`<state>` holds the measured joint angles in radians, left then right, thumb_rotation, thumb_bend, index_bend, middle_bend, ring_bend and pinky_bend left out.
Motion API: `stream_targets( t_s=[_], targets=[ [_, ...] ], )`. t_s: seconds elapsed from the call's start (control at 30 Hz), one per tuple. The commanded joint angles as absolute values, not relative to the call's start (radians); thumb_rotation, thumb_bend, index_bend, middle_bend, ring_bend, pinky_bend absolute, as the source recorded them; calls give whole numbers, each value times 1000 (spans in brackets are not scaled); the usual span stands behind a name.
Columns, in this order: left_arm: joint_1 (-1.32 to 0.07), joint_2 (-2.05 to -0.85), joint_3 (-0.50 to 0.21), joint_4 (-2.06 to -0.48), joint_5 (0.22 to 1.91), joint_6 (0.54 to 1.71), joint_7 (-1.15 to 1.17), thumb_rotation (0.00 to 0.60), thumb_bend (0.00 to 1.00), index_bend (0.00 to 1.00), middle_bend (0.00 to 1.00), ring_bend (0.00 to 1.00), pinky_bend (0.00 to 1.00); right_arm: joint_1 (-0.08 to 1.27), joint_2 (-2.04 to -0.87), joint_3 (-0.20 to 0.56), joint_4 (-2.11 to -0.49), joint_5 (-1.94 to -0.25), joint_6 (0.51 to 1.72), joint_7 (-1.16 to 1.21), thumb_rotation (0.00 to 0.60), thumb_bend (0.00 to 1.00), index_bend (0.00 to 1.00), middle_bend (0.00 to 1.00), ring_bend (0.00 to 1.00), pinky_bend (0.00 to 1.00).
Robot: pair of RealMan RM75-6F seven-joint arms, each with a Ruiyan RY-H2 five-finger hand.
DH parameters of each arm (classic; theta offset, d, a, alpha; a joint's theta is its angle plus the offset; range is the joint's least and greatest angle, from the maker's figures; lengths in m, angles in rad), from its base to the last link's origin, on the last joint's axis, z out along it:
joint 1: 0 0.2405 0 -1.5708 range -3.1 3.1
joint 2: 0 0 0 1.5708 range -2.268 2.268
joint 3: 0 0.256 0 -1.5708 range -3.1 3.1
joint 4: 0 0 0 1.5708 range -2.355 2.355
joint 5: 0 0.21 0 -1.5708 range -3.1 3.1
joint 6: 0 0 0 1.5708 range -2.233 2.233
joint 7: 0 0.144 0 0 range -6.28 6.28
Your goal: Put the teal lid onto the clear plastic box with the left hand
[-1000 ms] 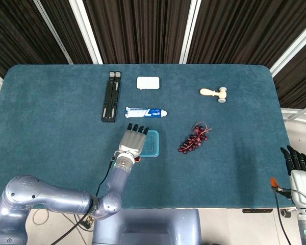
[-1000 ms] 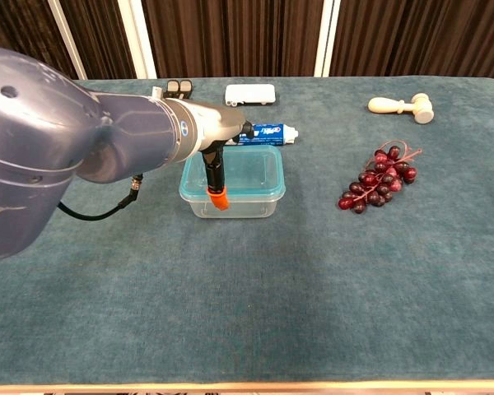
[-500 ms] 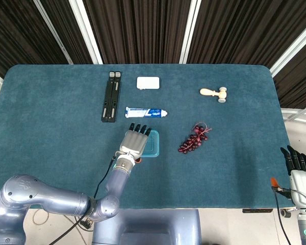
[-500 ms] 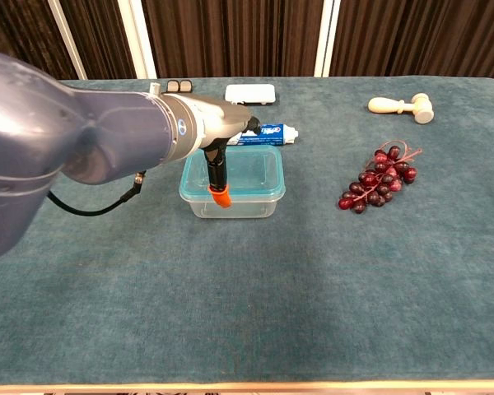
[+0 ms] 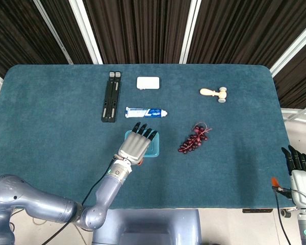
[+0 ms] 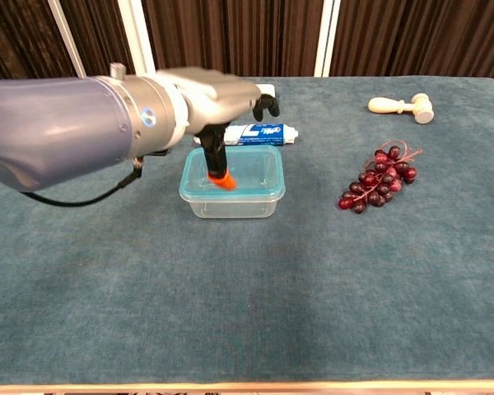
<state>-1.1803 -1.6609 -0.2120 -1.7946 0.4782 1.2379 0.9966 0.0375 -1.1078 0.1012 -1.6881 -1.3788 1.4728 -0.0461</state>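
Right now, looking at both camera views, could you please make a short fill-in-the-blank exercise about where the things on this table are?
1. The teal lid sits on the clear plastic ____.
2. The robot's left hand hovers above the lid, its fingers holding ____.
3. The bunch of dark red grapes lies to the ____ of the box in both views.
4. The blue and white toothpaste tube lies between the box and the small ____ rectangular case.

Missing words: box; nothing; right; white

Light is even and bright from overhead, with only soft, faint shadows on the table (image 5: pixel 51 117). Both views are sharp apart from motion blur on the left hand (image 6: pixel 230 92) in the chest view. No glare; the backdrop stays dark.
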Motion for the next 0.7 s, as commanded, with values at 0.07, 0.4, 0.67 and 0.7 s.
stream_targets(
  t_s=[0.07,0.4,0.67,0.7],
  targets=[
    [-1124,-1627,-173,-1761,656,1207,857,600,338,373,226,33,0,37,-1108,101,-1687,-1380,1474,-44,600,362,46,0,0,0],
    [-1055,-1580,-150,-1714,711,1146,730,600,398,516,249,41,0,37,-1110,102,-1686,-1374,1472,-46,600,362,46,0,0,0],
    [-1016,-1559,-117,-1710,718,1120,705,600,398,535,278,40,9,37,-1109,101,-1689,-1370,1467,-45,600,362,46,0,0,0],
    [-1012,-1558,-113,-1709,721,1118,703,600,399,538,284,40,9,37,-1109,101,-1689,-1369,1466,-45,600,362,46,0,0,0]
  ],
)
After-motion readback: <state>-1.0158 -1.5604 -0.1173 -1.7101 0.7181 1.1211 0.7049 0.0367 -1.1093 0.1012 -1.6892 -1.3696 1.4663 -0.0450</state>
